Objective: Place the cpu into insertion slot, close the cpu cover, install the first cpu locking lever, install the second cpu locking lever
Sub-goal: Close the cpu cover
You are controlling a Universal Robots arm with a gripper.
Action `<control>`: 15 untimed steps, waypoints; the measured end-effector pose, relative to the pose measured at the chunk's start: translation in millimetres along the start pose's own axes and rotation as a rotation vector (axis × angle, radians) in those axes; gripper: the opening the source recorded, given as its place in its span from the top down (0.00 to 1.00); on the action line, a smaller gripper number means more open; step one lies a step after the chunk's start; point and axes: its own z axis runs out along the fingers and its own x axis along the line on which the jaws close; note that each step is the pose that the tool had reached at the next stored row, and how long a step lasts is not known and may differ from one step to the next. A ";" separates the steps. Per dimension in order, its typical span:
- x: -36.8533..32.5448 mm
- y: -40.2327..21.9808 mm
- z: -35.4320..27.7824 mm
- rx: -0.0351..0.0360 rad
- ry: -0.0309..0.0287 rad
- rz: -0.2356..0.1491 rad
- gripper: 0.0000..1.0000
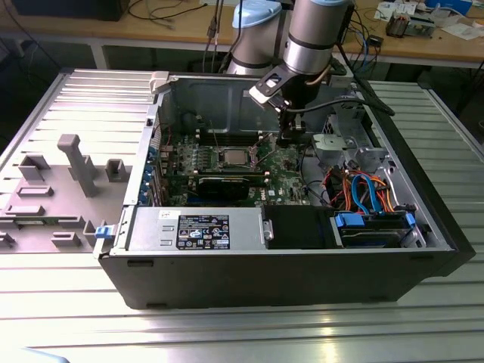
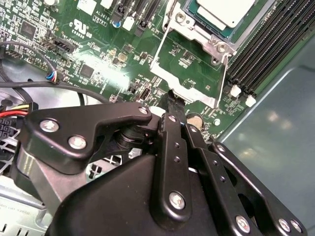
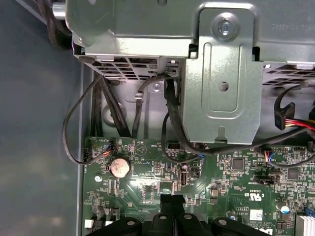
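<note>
The cpu shows its silver-grey top and lies in the insertion slot on the green board; the exterior view has the cpu near the case's middle. The cpu cover, a thin silver frame with a square window, is swung open away from the chip, with green board showing through it. Thin wire levers run along its sides. My gripper has its black fingers together, and their tips meet the cover's free edge. The gripper hangs to the exterior view's right of the cpu. In the first wrist view the gripper hovers just over the board.
Long black memory slots flank the socket. A black graphics card lies in front of it. A metal drive cage with black cables, a coin battery, coloured cables and the power supply crowd the case.
</note>
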 end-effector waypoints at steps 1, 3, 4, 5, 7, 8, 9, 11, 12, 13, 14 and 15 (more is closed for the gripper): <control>0.0 -0.5 0.0 0.0000 0.0000 0.000 0.89; 0.1 -1.5 0.1 0.0000 0.0000 0.000 0.89; 0.1 -2.2 0.1 0.0000 0.0000 0.000 0.89; 0.1 -2.9 0.1 0.0000 -0.0001 0.000 0.89; 0.2 -4.2 0.2 0.0000 -0.0001 0.000 0.89; 0.2 -4.7 0.2 0.0000 -0.0001 0.000 0.89; 0.2 -5.2 0.2 0.0000 0.0000 0.000 0.89; 0.3 -6.4 0.3 0.0000 0.0000 0.000 0.89; 0.3 -7.2 0.3 0.0000 0.0000 0.000 0.89; 0.3 -7.7 0.3 0.0000 -0.0001 0.000 0.89; 0.4 -8.0 0.3 0.0000 0.0000 0.000 0.89; 0.4 -8.5 0.3 0.0000 0.0000 0.000 0.89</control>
